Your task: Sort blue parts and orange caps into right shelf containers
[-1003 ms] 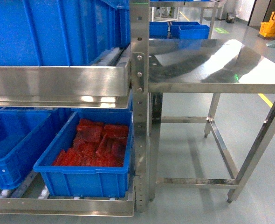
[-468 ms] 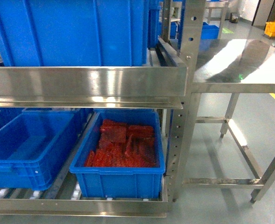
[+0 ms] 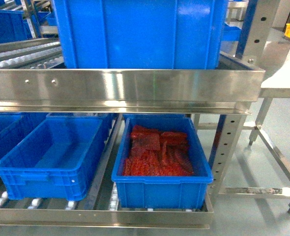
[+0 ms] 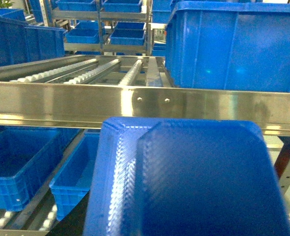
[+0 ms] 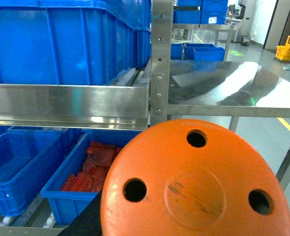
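Steel rack point(image 3: 125, 86), two lower crates.
Crate of red pieces point(image 3: 160, 184) under the rail, emptier crate point(image 3: 46, 169) just left. Blue part point(image 4: 184, 182) and orange cap point(image 5: 194, 182) fill the wrist views (both jaws hidden, grip uncertain).

The blue part point(image 4: 189, 182) and orange cap point(image 5: 196, 184) fill the wrist views, hiding both hands. The upper crate point(image 3: 140, 32) is cut off above.

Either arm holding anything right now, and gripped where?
Likely yes: a blue part fills the left wrist view and an orange cap fills the right. Neither gripper nor the grip point is visible, so where they are held cannot be told.
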Motion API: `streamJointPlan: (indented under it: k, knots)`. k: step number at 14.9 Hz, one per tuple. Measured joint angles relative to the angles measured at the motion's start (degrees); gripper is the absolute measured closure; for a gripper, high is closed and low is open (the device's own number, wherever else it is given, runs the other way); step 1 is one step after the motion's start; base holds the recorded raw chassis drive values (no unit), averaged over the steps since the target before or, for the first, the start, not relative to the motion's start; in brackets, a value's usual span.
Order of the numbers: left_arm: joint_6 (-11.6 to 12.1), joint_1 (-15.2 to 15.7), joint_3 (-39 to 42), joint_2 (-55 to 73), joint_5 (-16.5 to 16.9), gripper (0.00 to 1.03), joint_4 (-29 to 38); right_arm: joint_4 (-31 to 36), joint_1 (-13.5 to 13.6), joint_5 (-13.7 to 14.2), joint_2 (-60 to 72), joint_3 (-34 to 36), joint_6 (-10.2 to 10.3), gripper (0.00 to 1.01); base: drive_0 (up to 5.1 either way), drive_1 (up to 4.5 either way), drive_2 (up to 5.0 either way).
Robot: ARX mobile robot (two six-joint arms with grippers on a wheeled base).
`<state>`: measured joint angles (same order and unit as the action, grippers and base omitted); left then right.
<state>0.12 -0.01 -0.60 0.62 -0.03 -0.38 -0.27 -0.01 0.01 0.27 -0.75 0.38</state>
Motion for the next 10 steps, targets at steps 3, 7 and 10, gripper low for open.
streamJointPlan:
  k: [3, 7, 10]
  knots:
    - [0.02, 0.00, 0.00, 0.00, 0.04, 0.60, 0.15, -0.07, 0.00, 0.00, 0.00, 0.00, 0.00, 0.57, -5.1, 2.39, 2.4]
    - [0.00, 0.00, 0.00, 0.00, 0.00, 0.60, 0.00, -0.07, 0.00, -0.02, 0.00, 0.00, 0.00, 0.57, -5.1, 2.35, 2.3]
    - [0.00, 0.00, 0.00, 0.00, 0.00, 0.60, 0.20, -0.04, 0.00, 0.00, 0.00, 0.00, 0.00, 0.57, -5.0, 2.49, 2.5]
